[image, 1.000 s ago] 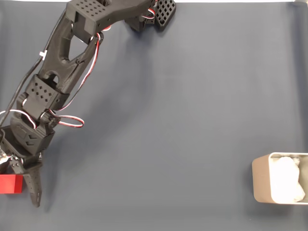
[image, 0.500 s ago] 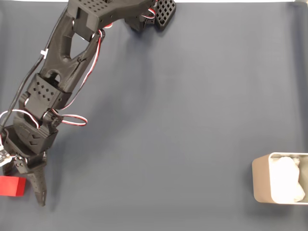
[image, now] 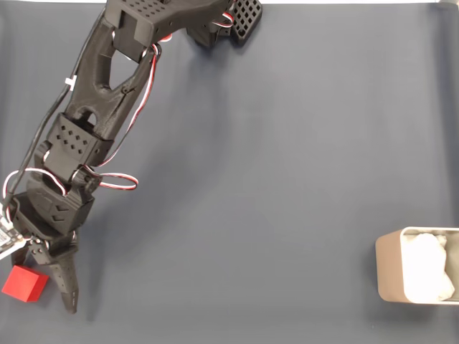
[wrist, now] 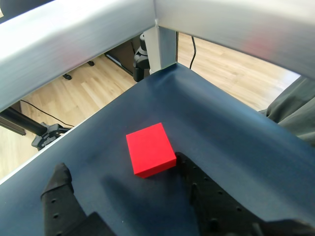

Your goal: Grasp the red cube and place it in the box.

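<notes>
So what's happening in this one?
A single black robot arm reaches to the left edge of the dark blue table, its open gripper straddling the red cube, one finger touching its side. The cube is not yet grasped. The box, lined with white paper, sits far off at the fixed view's right edge.

the arm (image: 93,107) is matte black printed plastic, built of chunky angular segments. several housings carry grids of small square vent holes, and one link has an open cut-out through its middle. red, white and black wires loop loosely between the joints. the gripper (image: 50,283) ends in long tapered black fingers (wrist: 211,206) dotted with small holes.
</notes>
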Robot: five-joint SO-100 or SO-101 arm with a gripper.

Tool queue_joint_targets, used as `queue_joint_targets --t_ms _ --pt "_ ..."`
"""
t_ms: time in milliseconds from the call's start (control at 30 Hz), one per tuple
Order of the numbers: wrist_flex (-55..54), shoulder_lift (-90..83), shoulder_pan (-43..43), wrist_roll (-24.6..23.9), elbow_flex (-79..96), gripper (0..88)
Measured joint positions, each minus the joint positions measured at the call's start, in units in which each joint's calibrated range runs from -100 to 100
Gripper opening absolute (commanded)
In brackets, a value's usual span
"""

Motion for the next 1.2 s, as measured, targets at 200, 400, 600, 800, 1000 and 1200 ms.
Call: queue_joint_targets --t_ms 200,400,600,800,1000,1200 --pt "0.0 -0.17 0.0 0.0 0.0 47.3" --pt "0.0 -1.04 -0.59 0.0 0.0 45.8" --pt "0.0 -1.04 -0.82 0.2 0.0 44.6" --pt "0.0 -1.04 -0.96 1.71 -0.27 41.2" --pt "0.0 -1.04 -1.04 4.74 -0.27 39.8" --pt "0.08 -1.04 -1.04 6.59 -0.27 39.1"
